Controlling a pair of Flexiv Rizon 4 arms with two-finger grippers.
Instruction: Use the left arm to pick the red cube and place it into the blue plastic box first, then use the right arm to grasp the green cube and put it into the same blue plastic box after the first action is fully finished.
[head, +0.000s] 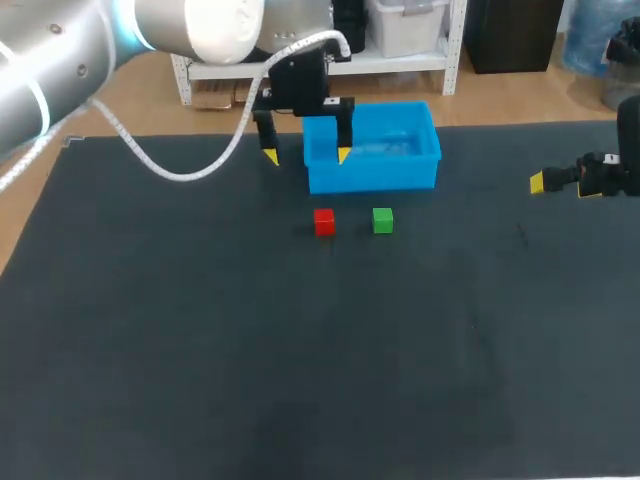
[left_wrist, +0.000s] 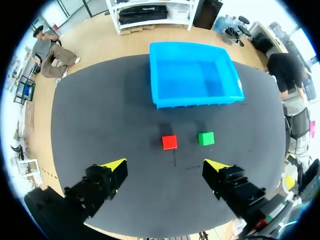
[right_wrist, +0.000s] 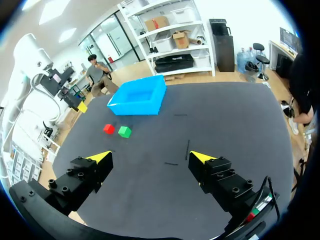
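Two cubes sit apart on your bench (head: 300, 350) in the head view: red cube (head: 324, 221) beside green cube (head: 382, 220), both near the blue plastic box (head: 370, 176). Your left hand (head: 307, 156) hangs high in front of the box.

Left wrist view: fingers wide, red cube ahead.

Right wrist view: your right hand (right_wrist: 150, 157) is wide, well apart from the cubes.

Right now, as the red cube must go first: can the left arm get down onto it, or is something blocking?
Probably yes. The left pincer is open, the red cube ahead of it, standing apart from the green cube and the blue box, with nothing over it.
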